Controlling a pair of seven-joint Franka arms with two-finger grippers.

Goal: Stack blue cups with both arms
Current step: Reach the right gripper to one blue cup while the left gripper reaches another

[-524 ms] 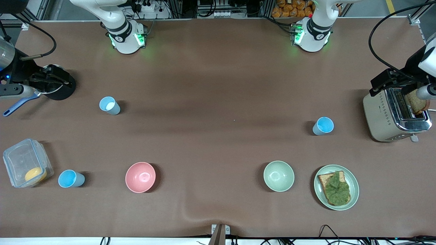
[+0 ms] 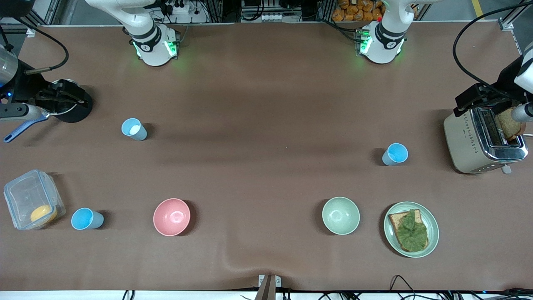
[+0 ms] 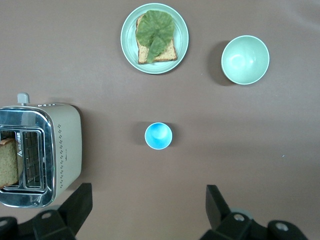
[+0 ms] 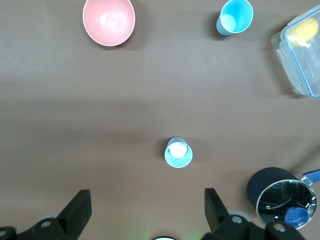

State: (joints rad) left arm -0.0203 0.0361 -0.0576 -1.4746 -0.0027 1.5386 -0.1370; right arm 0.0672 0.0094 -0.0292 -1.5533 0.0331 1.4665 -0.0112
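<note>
Three light-blue cups stand upright on the brown table. One, whitish inside, is toward the right arm's end and shows in the right wrist view. A bright-blue one stands nearer the front camera beside a clear box, and shows in the right wrist view too. Another bright-blue one is toward the left arm's end and shows in the left wrist view. My left gripper is open and empty, high over the table. My right gripper is open and empty, high over the table.
A pink bowl, a pale green bowl and a plate with lettuce toast lie near the front. A toaster with my left arm over it stands at the left arm's end. A black pot and a clear box are at the right arm's end.
My left arm over the toaster has shifted slightly. The cups have not moved.
</note>
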